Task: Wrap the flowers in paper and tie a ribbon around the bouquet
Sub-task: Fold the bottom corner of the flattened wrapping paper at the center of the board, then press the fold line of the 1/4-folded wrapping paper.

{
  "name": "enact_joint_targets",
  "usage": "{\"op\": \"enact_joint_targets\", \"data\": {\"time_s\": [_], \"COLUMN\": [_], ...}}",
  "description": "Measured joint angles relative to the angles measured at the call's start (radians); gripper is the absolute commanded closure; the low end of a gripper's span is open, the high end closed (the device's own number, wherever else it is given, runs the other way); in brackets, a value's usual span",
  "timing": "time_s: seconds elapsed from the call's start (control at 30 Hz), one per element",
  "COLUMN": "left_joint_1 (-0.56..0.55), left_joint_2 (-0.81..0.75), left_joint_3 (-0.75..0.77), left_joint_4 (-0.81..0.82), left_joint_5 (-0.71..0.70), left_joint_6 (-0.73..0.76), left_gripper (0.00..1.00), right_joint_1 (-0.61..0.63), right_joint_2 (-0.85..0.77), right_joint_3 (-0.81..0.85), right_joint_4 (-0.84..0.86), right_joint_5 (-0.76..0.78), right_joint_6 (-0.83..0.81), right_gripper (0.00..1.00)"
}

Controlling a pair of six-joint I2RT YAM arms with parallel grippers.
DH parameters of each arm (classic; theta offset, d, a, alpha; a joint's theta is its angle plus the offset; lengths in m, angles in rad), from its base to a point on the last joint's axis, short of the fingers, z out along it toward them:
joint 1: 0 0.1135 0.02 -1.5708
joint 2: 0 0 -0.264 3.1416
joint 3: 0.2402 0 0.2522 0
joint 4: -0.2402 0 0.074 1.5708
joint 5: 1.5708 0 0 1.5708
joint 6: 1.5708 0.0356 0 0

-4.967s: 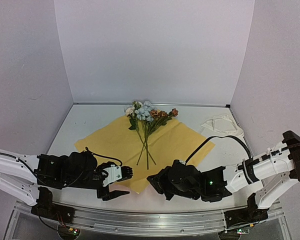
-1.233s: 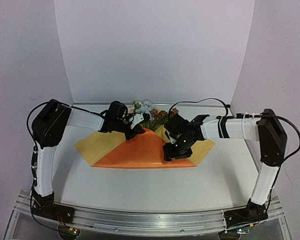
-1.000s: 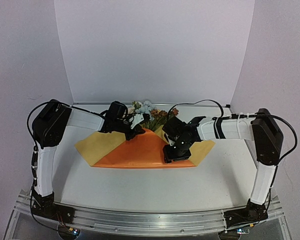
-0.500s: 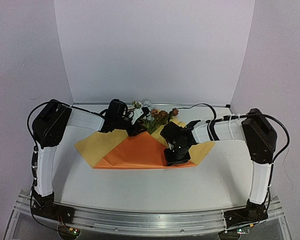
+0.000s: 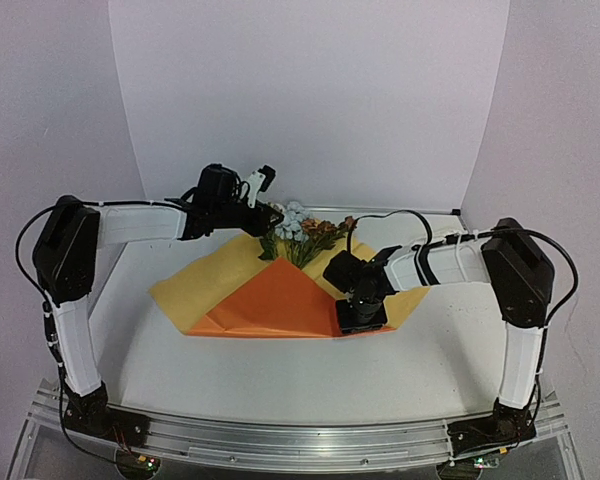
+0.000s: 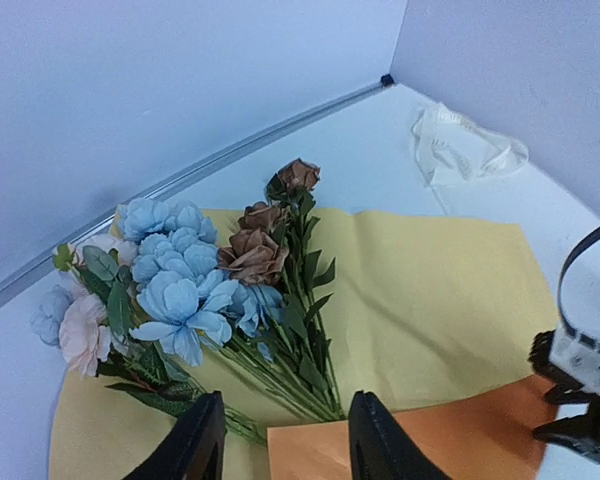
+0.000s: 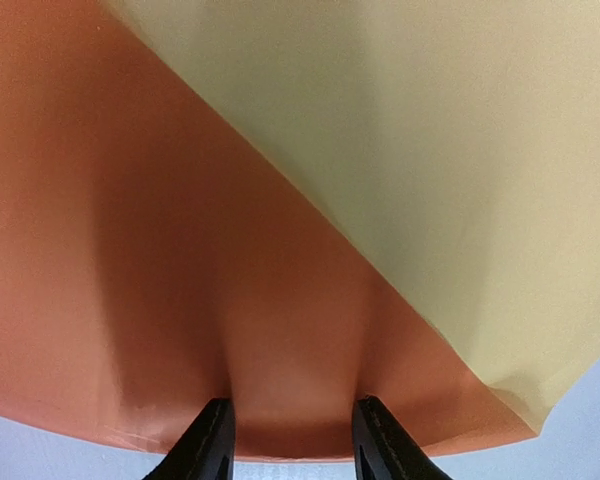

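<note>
White table: flowers half under paper; left end effector apart (empty), right end effector apart.

top: high, rear, wide | left wrist: above flowers, angled down | right wrist: close on paper | shared: paper

Left wrist view: stems of the flowers run under the orange flap of the paper, so their lower lengths are hidden. Left gripper: bottom edge cuts it off, only the finger ends show. Ribbon: lettering too small to read.

Right wrist view: right gripper is cut off the same way. Cannot tell whether its tips touch the flap.
</note>
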Motion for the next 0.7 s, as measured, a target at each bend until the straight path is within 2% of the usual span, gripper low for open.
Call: {"op": "enact_joint_targets", "data": {"time_s": [0.13, 0.33, 0.53, 0.7], "left_joint_1": [0.007, -0.006, -0.057, -0.088], "left_joint_2": [-0.175, -0.449, -0.482, -0.456], "left_joint_3": [-0.12, -0.436, -0.633, -0.674], "left_joint_4": [-0.047, -0.069, -0.108, -0.118], "left_joint_5": [0.05, 0.2, 0.274, 0.297], "left_joint_6": [-0.227, -0.517, -0.664, -0.748], "left_gripper": [0.74, 0.82, 0.84, 0.84], "right_joint_1": [0.0, 0.0, 0.0, 0.0], "right_joint_2": [-0.015, -0.035, -0.06, -0.074], "right_joint_3": [-0.022, -0.038, -0.038, -0.038], "right_joint_4": [-0.004, -0.02, -0.025, -0.025], "right_joint_5": [0.031, 0.071, 0.102, 0.116], "right_joint_6": [0.032, 0.069, 0.09, 0.101], "right_gripper": [0.58, 0.58, 0.58, 0.58]}}
